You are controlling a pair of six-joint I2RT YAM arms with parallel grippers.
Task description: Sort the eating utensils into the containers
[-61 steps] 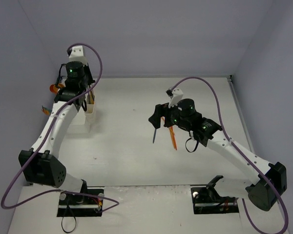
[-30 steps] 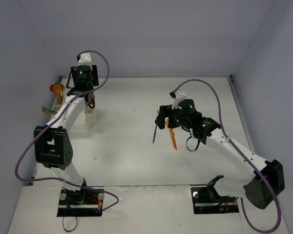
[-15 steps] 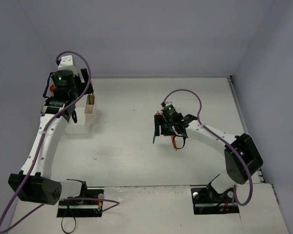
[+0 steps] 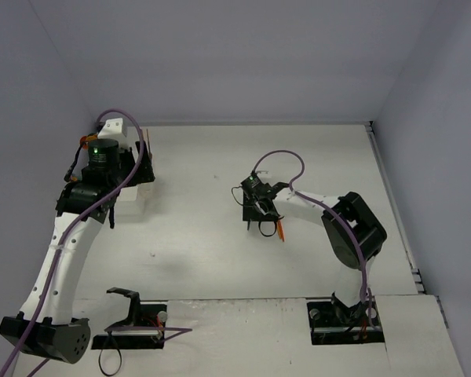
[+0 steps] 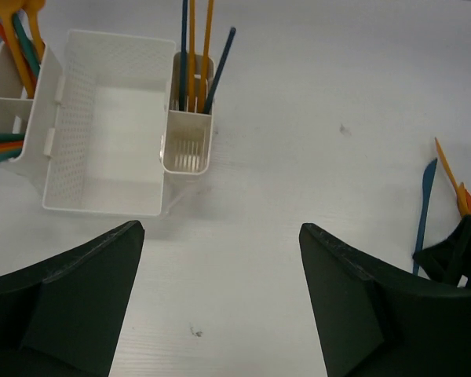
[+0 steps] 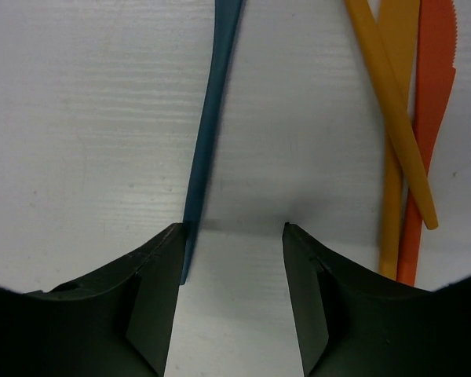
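A blue utensil (image 6: 212, 118) lies flat on the table, and its near end rests against the inner edge of my right gripper's left finger (image 6: 153, 283). My right gripper (image 6: 231, 236) is down at the table with its jaws apart, the blue handle just inside the gap. Beside it lie two yellow-orange utensils (image 6: 392, 118) and an orange knife (image 6: 432, 94). My left gripper (image 5: 220, 228) hangs wide open and empty, high above the table near the containers (image 5: 102, 149). A narrow bin (image 5: 187, 141) holds upright sticks, and the far-left bin (image 5: 8, 102) holds orange and teal utensils.
The row of white bins (image 4: 137, 188) sits at the table's far left by the wall. The right gripper (image 4: 255, 208) and the loose utensils (image 4: 281, 229) are near the table's middle. Purple cables loop over both arms.
The right gripper has come down onto the table at the blue utensil and its jaws have narrowed. The left arm has swung back from over the bins, its jaws wider.
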